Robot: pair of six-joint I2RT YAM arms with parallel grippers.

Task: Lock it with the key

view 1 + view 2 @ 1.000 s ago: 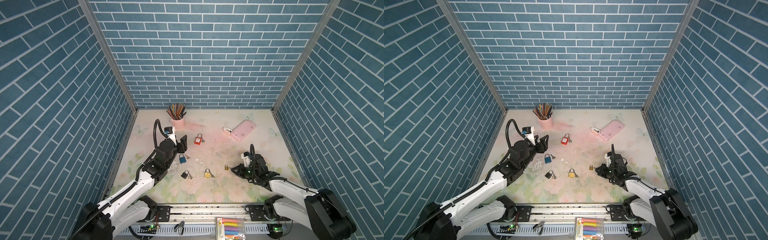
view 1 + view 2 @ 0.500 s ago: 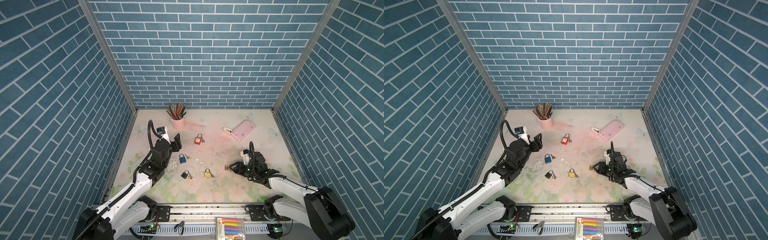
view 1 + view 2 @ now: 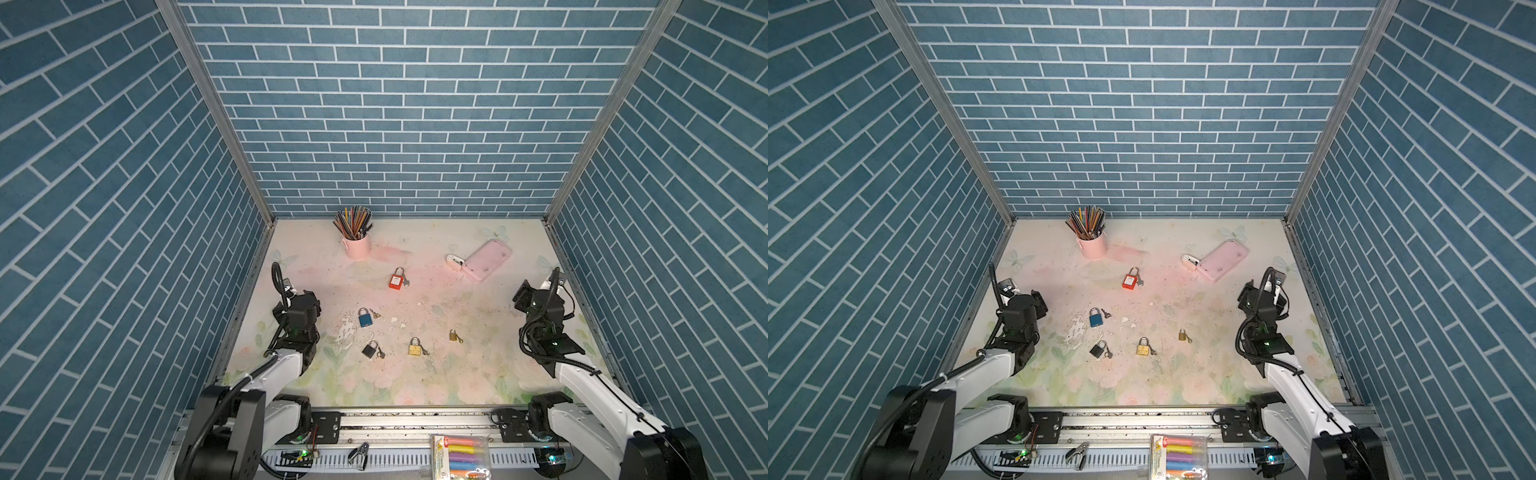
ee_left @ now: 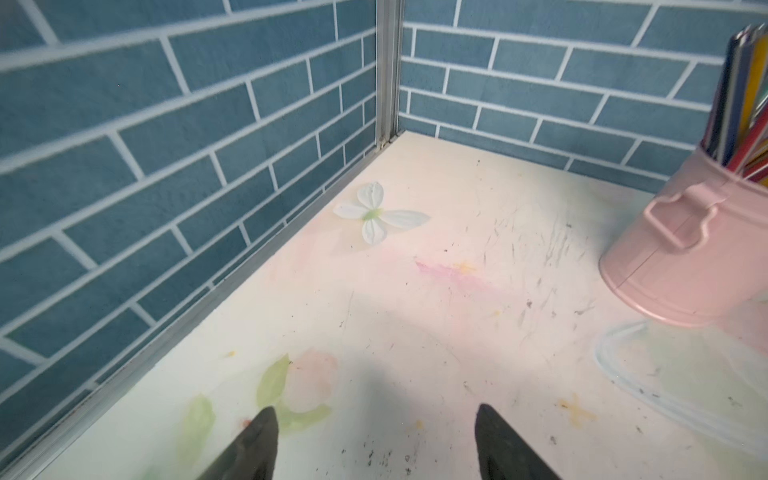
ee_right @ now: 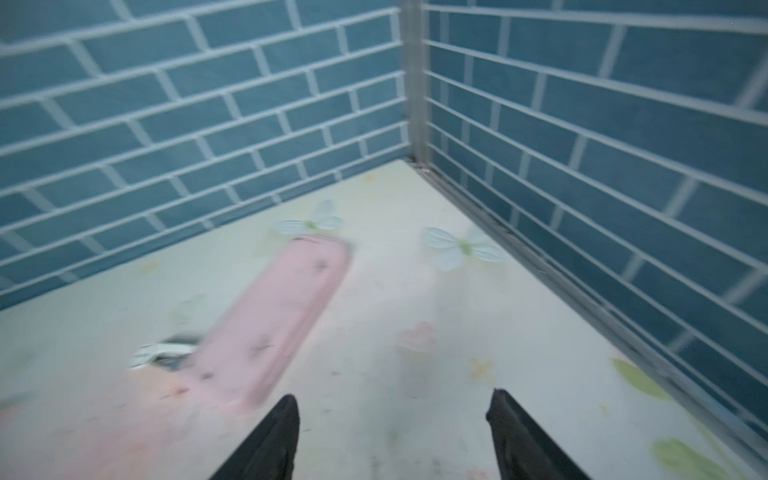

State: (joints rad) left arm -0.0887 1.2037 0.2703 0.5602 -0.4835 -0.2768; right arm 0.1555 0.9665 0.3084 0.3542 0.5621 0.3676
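the right gripper (image 5: 392, 405) is opened and drawn back from the small brass padlock (image 3: 454, 334), left on the table (image 3: 478, 374) with its key (image 3: 460, 340); the left gripper (image 4: 374, 413) is also spread, empty. locking is judged done.

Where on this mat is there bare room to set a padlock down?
Widest bare patch: front strip of the mat, between the black padlock, larger brass padlock and the rail. Also bare: the far middle between pencil cup and pink case. Crowded: centre-left, around the blue padlock and its neighbours.

Red padlock (image 3: 397, 281), blue padlock (image 3: 365, 318), pink cup (image 3: 358, 248), blue-brick walls (image 3: 395, 124), floral tbl (image 3: 478, 374).
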